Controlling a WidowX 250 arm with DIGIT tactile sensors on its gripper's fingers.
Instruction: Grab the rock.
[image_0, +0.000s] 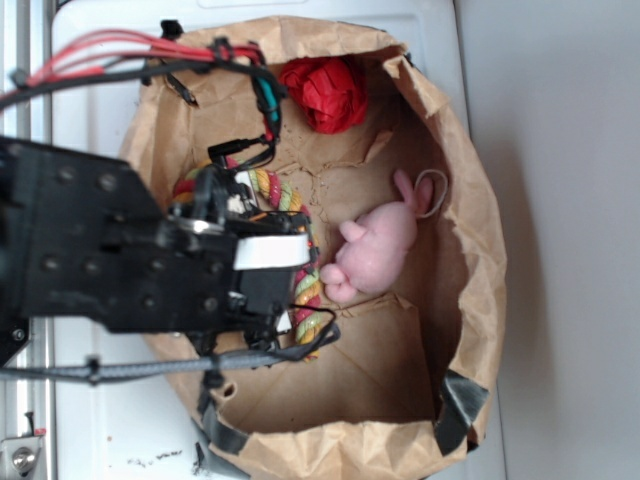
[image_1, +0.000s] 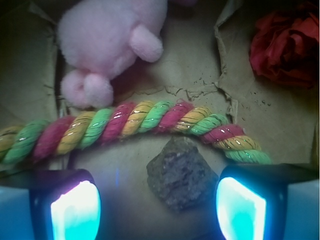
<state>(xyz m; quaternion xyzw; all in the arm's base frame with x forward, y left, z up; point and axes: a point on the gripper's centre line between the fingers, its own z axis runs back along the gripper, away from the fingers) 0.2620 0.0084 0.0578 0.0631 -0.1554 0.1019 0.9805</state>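
- Wrist view: tool spread wide, one glowing pad low on the left of the picture, the other low on the right, nothing clamped.
- Rock sitting in the gap between the pads, nearer the right one, touched by neither; dark, rough, speckled, resting on brown paper.
- Just beyond the rock, twisted rope cane of red, yellow and green strands arching across the picture, its underside right against the rock's top edge.
- Past the rope, pink plush toy at upper left, round foot just above the rope; red paper ball at upper right, well apart from the rock.
- Exterior view: rock hidden entirely beneath the black arm and tool; spread of the tool not readable here.
- Only here: the whole brown paper bag, sides rolled down into a shallow nest, black tape at its lower corners, lying on a white desk.
- Also only here: rope cane curving partly out from under the arm, plush toy lying mid-bag just beside it, paper ball near the far rim, red and black cables running along the arm.
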